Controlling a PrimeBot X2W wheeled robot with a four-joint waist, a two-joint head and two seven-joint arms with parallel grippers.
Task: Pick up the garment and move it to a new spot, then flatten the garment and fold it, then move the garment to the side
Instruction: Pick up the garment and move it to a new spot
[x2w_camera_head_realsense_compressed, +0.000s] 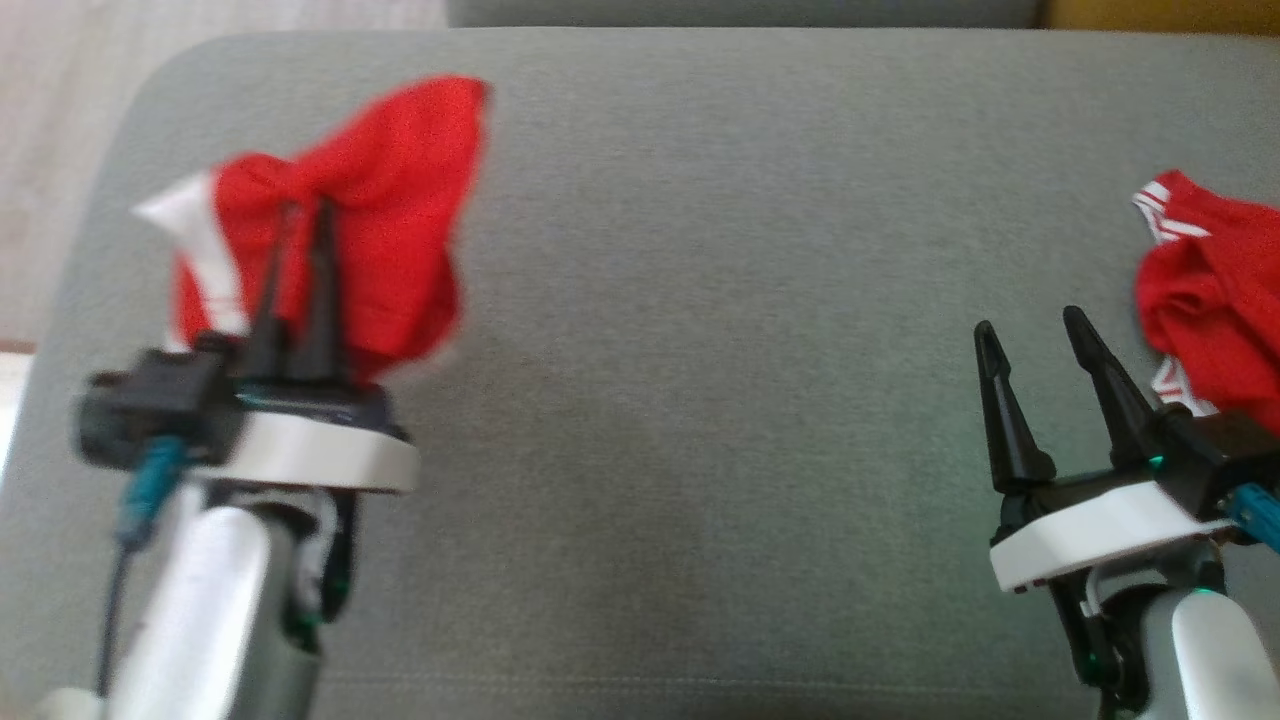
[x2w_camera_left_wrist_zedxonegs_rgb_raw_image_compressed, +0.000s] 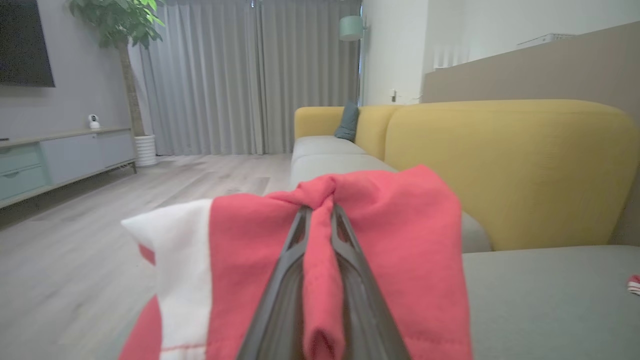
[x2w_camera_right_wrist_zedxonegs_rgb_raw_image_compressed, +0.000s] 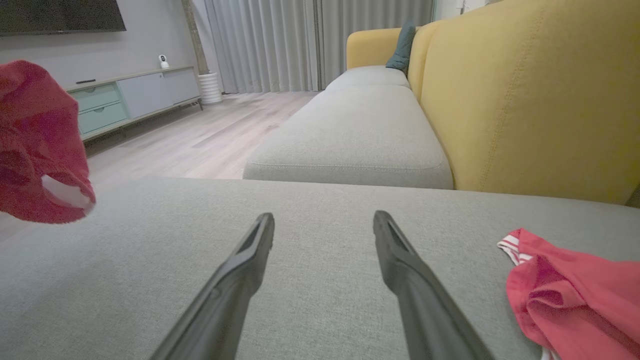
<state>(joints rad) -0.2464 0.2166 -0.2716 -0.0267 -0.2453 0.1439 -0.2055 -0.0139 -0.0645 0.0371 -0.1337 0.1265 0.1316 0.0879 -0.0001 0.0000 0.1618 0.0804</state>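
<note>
Red, soft cloth: your left gripper (x2w_camera_head_realsense_compressed: 308, 210) is clamping a bunched fold of the garment (x2w_camera_head_realsense_compressed: 400, 180), which is dangling above the grey cushion's (x2w_camera_head_realsense_compressed: 700, 400) left end. It is looking light and floppy, so I'd judge corners or hems the best hold. Your right gripper (x2w_camera_head_realsense_compressed: 1028, 325) is hovering over the cushion's right end, fingers spread wide.

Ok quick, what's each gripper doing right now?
Left gripper: closed, holding the red and white garment.
Right gripper: open, holding nothing.
</note>
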